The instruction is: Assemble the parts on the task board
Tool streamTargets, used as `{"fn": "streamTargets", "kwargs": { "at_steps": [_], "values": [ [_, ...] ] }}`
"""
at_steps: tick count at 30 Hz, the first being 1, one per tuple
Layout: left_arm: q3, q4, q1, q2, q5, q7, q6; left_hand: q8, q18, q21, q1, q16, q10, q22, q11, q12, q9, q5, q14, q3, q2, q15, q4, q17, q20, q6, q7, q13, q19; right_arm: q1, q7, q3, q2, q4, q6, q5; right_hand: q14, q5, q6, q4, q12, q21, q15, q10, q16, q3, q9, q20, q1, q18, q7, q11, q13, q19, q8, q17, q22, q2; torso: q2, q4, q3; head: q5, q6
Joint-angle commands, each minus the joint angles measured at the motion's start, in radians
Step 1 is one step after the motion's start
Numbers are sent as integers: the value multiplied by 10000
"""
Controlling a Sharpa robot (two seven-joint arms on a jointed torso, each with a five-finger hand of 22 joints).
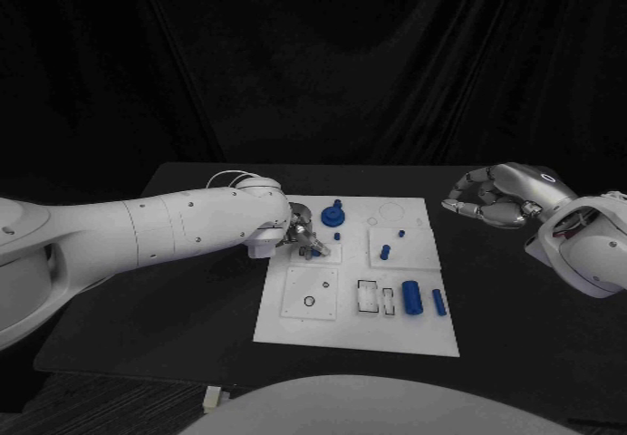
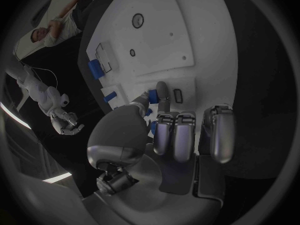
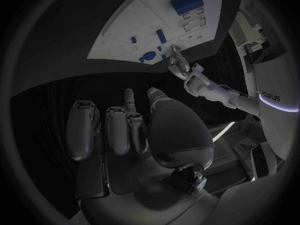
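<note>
Head view: task board (image 1: pixel 313 322) lies mid-bench, blue parts (image 1: pixel 410 297) scattered over it; the left hand (image 1: pixel 301 237) reaches onto its left edge, while the right hand (image 1: pixel 493 201) hovers off the board's far right corner, fingers curled in on nothing. Left wrist view: thumb and finger pinch a small blue part (image 2: pixel 152 96) at the board. Right wrist view: right hand's fingers (image 3: pixel 119 130) are clenched above the dark bench (image 3: pixel 56 100).

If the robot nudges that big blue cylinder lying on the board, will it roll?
Probably yes: the blue cylinder lies on its side on the flat task board, so a sideways push would likely roll it. It looks rigid and smooth, possibly slippery to pinch.
</note>
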Motion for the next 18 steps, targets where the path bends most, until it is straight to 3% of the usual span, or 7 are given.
{"fn": "streamTargets", "kwargs": {
  "at_steps": [1, 6, 18],
  "values": [
    [-7, 8, -35, 24, 24, 197, 163, 74, 175, -61, 150, 25, 1033, 1505, -85, -6, 45, 48, 1038, 6, 3, -73, -92, 2632, -76, 16, -73, 2626, 35, -25, -117, 8, 3, -4, 29, -20, 483, 61, 58, -8, 25, -64, 78, 1045, -52, -18, -15, 99, 69, 79, -3, 90, 2635, 175, 1, -8, 1904, 15, 0, 1, 1, 7, 2],
    [-7, -11, -35, 42, 24, 215, 167, 119, 175, -64, 245, 25, 1033, 1510, -107, -6, 102, 79, 1038, 33, 38, -90, -152, 2632, -91, 47, -98, 2626, 40, -36, -113, 8, 5, -9, 31, -20, 483, 61, 58, -8, 25, -64, 78, 1045, -52, -18, -15, 99, 69, 79, -3, 90, 2635, 175, 1, -8, 1904, 15, -1, -1, -1, 18, 2],
    [-7, -80, -35, 92, 24, 385, -114, 238, 160, -44, 831, 25, 1033, 1567, -219, -6, 312, 179, 1038, 406, 463, -199, -434, 2632, -198, 114, -206, 2626, 108, -50, -99, 8, 2, -14, 30, -20, 482, 61, 64, 0, 25, -71, 79, 1045, -54, -20, -17, 99, 71, 81, -5, 92, 2635, 173, 2, -12, 1902, 23, 1, 4, -3, -5, 2]
  ]
}}
